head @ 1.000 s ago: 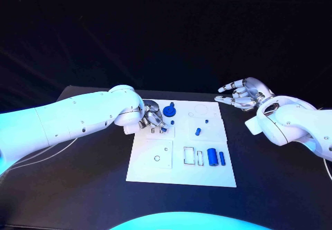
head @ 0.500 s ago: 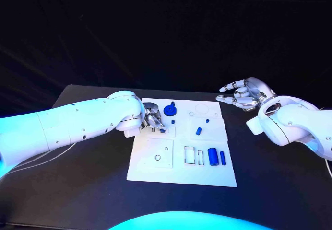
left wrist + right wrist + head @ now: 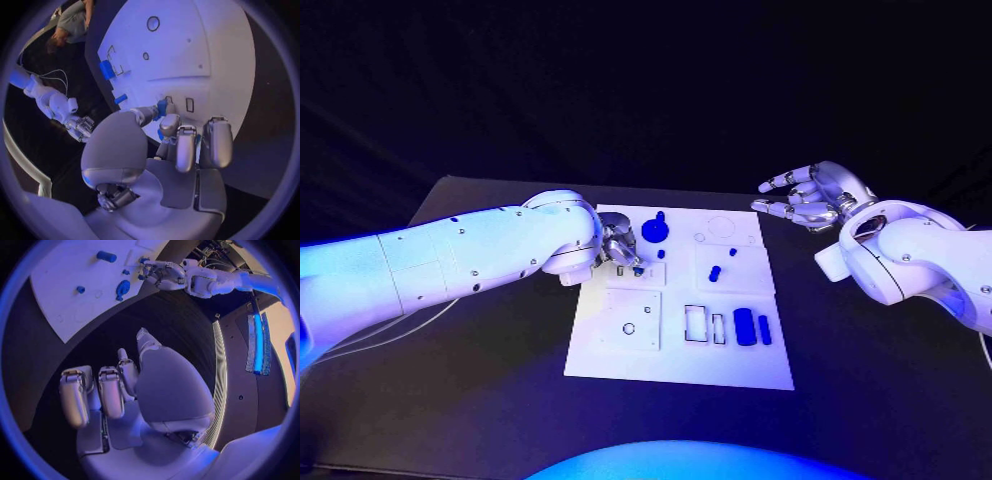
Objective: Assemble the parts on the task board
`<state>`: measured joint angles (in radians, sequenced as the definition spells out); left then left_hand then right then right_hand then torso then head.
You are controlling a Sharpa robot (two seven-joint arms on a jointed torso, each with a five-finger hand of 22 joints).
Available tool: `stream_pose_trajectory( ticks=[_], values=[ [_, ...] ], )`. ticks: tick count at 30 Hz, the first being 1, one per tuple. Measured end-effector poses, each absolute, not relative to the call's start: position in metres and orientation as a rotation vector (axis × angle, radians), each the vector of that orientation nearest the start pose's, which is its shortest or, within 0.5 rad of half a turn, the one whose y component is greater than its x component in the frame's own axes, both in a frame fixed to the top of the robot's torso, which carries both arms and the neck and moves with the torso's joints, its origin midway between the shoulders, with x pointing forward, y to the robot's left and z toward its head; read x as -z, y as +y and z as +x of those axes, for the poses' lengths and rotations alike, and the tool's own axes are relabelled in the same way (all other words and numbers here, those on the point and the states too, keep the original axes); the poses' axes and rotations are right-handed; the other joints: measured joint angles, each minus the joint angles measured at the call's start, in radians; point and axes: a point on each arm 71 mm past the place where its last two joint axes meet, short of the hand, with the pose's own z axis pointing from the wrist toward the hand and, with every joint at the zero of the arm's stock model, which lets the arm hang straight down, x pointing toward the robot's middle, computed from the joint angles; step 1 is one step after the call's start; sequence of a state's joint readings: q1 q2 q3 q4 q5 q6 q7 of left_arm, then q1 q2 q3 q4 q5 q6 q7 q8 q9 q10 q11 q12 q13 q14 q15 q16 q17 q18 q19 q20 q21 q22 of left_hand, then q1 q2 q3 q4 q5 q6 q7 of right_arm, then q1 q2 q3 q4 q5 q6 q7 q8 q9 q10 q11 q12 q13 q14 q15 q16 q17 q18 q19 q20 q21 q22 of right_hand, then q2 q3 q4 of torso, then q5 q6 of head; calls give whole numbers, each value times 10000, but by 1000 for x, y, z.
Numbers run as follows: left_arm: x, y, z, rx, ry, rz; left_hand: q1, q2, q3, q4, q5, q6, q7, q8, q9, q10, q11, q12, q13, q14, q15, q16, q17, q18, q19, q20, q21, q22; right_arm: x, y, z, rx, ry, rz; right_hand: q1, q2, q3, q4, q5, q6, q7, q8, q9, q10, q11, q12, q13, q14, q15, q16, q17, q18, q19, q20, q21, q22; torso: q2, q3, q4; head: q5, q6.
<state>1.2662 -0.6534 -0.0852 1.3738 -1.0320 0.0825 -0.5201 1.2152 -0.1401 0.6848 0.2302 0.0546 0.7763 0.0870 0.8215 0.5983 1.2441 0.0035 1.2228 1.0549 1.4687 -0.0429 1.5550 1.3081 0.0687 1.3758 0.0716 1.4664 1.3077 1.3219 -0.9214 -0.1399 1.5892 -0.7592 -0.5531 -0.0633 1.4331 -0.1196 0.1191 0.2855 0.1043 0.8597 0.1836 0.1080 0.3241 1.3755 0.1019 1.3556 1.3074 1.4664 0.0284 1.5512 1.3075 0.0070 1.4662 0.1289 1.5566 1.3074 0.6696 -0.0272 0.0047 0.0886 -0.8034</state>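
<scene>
At centre-left, the left hand [image 3: 617, 250] pinches a small blue part [image 3: 162, 107] over the task board [image 3: 678, 350], frame centre; it should lower squarely into its slot. Upper right, the right hand [image 3: 808, 198] hovers, fingers spread, holding nothing.

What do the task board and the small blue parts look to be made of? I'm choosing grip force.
The task board looks like a thin, rigid white plate, probably matte plastic: flat, with no glare and crisp cut-outs. The blue parts look like moulded or printed plastic: uniform colour, a slight sheen, rounded edges. The left hand, which pinches a part at its fingertips, looks like brushed silver metal.
</scene>
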Motion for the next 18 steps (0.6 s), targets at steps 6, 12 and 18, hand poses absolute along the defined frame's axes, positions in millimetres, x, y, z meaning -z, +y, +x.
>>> stream_pose_trajectory(
  ticks=[6, 12, 18],
  values=[
    [217, 165, 507, 4388, 22820, -1881, -13, -13, 1, -1, -3, 2, -1, 4, 0, 0, 0, 0, 0, 0, 0, 0, -1, -1, 0, 0, 0, 0, 158, -239, 487, -8499, 15923, 5655, 0, 0, 0, 0, 44, 34, -34, 0, 0, 0, 0, 0, 0, 0, 0, 0, 0, -1, 0, 0, 0, -1, -3, 1, 4, -7, -18],
    [217, 165, 508, 4335, 22825, -1854, -51, -51, 83, -83, -6, 3, -2, 40, 0, -1, 1, 0, -1, 0, 0, 0, -1, 0, 0, 0, 0, -1, 158, -239, 487, -8496, 15927, 5657, 0, 0, 0, 0, 43, 34, -34, 0, 0, 0, 0, 0, -1, 0, 0, 0, -1, -1, 0, 0, 0, -1, -4, 0, 4, -8, -27],
    [218, 166, 509, 4244, 22881, -1789, -53, -53, 83, -83, -19, 33, -29, 40, 0, 0, 1, 0, 8, 0, 0, 0, -2, 0, 0, 0, 0, -1, 158, -240, 487, -8491, 15930, 5659, 0, 0, 0, 0, 42, 33, -34, 0, 0, 0, 0, 0, -1, 0, 0, 0, -1, -1, 0, 0, 0, 4, -4, -2, 4, -2, -47]
  ],
)
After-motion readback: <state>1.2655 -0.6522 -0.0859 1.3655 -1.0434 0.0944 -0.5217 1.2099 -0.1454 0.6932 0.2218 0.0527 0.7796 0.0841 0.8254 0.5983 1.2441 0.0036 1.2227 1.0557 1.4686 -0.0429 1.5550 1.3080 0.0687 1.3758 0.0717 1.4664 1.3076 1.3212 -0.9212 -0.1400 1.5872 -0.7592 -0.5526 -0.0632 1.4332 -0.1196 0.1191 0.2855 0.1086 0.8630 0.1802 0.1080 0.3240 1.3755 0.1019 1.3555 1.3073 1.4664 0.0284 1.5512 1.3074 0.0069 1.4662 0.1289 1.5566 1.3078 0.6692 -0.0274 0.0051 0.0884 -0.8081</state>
